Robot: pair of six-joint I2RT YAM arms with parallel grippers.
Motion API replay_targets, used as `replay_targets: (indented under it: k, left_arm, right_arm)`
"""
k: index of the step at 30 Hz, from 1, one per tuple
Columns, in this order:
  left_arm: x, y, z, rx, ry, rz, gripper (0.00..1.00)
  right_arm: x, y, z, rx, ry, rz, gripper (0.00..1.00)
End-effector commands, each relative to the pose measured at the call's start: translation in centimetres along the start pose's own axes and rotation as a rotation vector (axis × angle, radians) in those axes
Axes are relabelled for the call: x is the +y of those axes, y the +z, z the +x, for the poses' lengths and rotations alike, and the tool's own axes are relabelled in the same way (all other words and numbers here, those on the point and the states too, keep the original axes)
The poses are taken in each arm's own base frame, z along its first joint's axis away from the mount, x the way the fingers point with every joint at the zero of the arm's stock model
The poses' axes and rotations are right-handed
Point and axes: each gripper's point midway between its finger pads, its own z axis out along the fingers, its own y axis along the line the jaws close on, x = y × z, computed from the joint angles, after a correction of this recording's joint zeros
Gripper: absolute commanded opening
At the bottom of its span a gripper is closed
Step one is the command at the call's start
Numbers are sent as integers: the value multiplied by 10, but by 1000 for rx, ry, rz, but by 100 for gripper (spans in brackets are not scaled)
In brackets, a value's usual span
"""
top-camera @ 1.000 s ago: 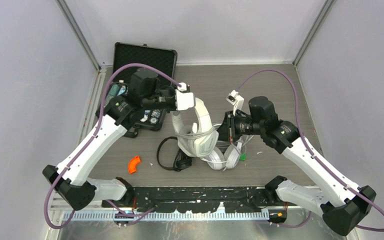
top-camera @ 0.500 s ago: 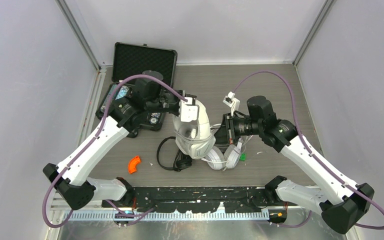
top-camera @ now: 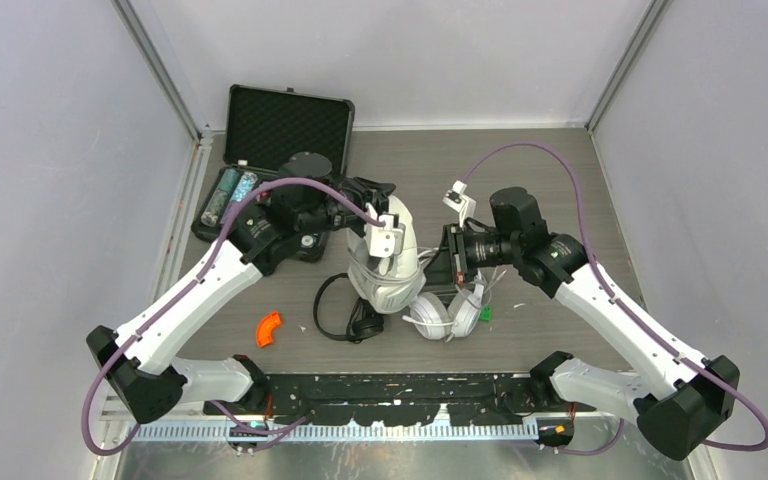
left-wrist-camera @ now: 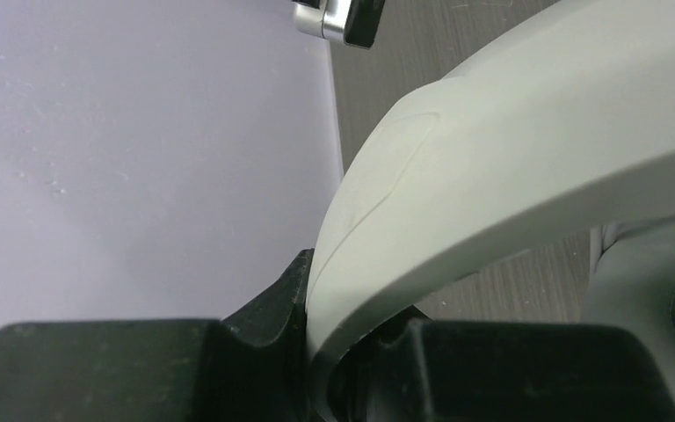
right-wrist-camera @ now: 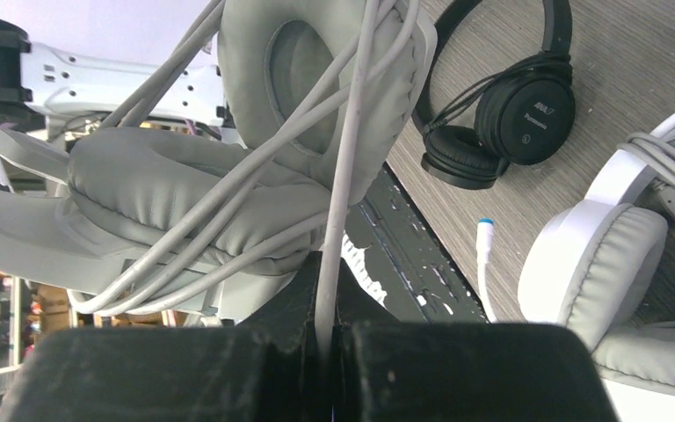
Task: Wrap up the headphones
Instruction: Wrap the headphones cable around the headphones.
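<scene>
Left gripper (left-wrist-camera: 352, 343) is clamped on the smooth white headband (left-wrist-camera: 510, 158) of one bulky white padded over-ear headset (top-camera: 385, 275), which is held well above the grey wood-grain table (top-camera: 560, 170) at mid-workspace. Right gripper (right-wrist-camera: 330, 338) is pinched tight on that headset's pale grey cord (right-wrist-camera: 344, 176). The cord runs straight from the jaws up to the ear cups.

Change over the last second: the left wrist has rolled. The headband, which arched up and away from the cups, now sits tipped over them. The right arm has barely shifted and keeps the cord taut. This reads as a winding turn, the headset rotated against a fixed cord.

In the right wrist view several loops already cross the two grey cushions (right-wrist-camera: 308, 79). So this wrap looks partly done, with some cord left between the pinch and the cups.

Second white padded headset (top-camera: 447, 315) lies on the table just below the right gripper, cord bunched by its band. Its white microphone boom with blue tip (right-wrist-camera: 483, 246) sticks out beside it. Slim black on-ear headset (top-camera: 358, 322) lies flat near the front with its headband looped out to its left; its thin cord looks wrapped by the ear cups.

Risk: the loops could slip off the cushions if tension drops.
</scene>
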Motion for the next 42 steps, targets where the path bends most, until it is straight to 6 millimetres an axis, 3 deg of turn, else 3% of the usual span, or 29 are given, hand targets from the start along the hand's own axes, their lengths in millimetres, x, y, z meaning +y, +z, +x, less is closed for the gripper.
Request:
replay_targets:
  k: [1, 4, 8, 13, 17, 24, 30, 33, 42]
  left_arm:
    - [8, -17, 58, 272, 141, -21, 0]
    - [11, -15, 57, 263, 144, -36, 0]
    - [11, -13, 61, 280, 145, -35, 0]
    - [12, -14, 60, 277, 133, -52, 0]
    - [17, -14, 62, 287, 97, -95, 0]
    - [31, -18, 63, 297, -79, -202, 0]
    - [36, -37, 80, 401, -215, -335, 0]
    - [30, -45, 87, 441, -247, -354, 0]
    - [27, -74, 96, 552, -480, -458, 0]
  right_arm:
    - [60, -18, -15, -24, -68, -227, 11]
    - [61, -13, -16, -26, -36, -268, 13]
    - [64, -11, -19, -15, -32, -288, 2]
    - [63, -10, -18, -3, -13, -295, 16]
    - [64, -11, -19, -20, -4, -296, 10]
    - [65, -13, -26, -80, -26, -281, 13]
    - [67, -13, -41, -155, -32, -263, 6]
    - [73, -17, -49, -193, -33, -265, 6]
    - [89, -17, -71, -251, -1, -337, 14]
